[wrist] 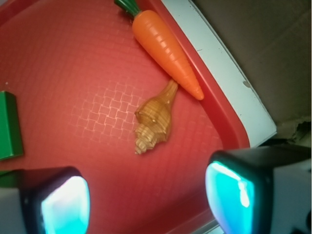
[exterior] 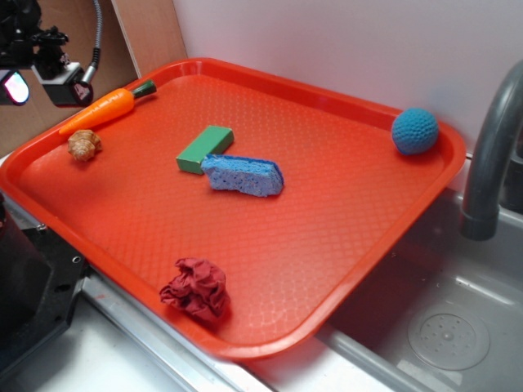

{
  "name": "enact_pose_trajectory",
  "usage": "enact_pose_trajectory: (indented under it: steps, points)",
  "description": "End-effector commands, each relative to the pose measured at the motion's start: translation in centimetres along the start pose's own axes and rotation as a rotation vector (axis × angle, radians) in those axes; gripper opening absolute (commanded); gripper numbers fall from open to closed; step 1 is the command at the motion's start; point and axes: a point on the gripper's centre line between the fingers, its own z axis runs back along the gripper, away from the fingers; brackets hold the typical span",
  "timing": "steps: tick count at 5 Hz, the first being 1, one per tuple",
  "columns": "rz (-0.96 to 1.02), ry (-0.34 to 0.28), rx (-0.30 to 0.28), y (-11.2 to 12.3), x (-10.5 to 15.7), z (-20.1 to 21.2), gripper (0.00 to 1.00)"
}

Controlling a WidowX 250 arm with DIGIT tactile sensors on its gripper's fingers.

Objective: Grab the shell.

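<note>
1. One orange tray (exterior: 343,269) lies on the counter beside a steel sink (exterior: 445,335), with one grey faucet (exterior: 490,155) rising at the right edge of the exterior view.
2. One shell (exterior: 84,144), tan and brown with ridged whorls, lies on the tray floor near the far left corner. In the wrist view the shell (wrist: 153,119) lies flat, its narrow tip pointing toward the carrot's pointed end and nearly touching it.
3. One toy carrot (exterior: 102,109), orange with a green top, lies just beside the shell along the tray's left rim; the wrist view shows the carrot (wrist: 165,48) running diagonally beside the raised edge.
4. One green block (exterior: 204,149) sits near the tray's middle, and one blue sponge (exterior: 243,175) lies against its near end, touching it. The wrist view catches only an edge of the green block (wrist: 9,126) at the left.
5. One blue crocheted ball (exterior: 414,131) rests in the far right corner of the tray, well apart from everything else.
6. One dark red wad of cloth (exterior: 196,287) sits near the front rim.
7. One gripper (wrist: 146,200) hangs above the tray's left corner with its two fingers spread wide apart, nothing between them. The shell lies just ahead of the gap in the wrist view, untouched. In the exterior view the gripper (exterior: 45,77) shows only partly at the upper left.
</note>
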Motion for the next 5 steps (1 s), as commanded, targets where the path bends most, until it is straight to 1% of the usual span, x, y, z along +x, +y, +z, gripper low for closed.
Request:
enact_pose_trajectory:
  steps: [1, 2, 3, 4, 5]
  points:
    - [0.242, -0.067, 0.052, 0.8, 1.6, -3.5, 1.00]
    - [0.282, -0.050, 0.099, 1.2, 1.5, -5.0, 1.00]
    - [0.310, -0.020, 0.120, 2.6, 1.2, -5.8, 1.00]
    - [0.299, 0.025, 0.128, 3.3, 1.0, -6.4, 1.00]
    - [0.273, 0.031, 0.145, 3.6, 1.0, -7.2, 1.00]
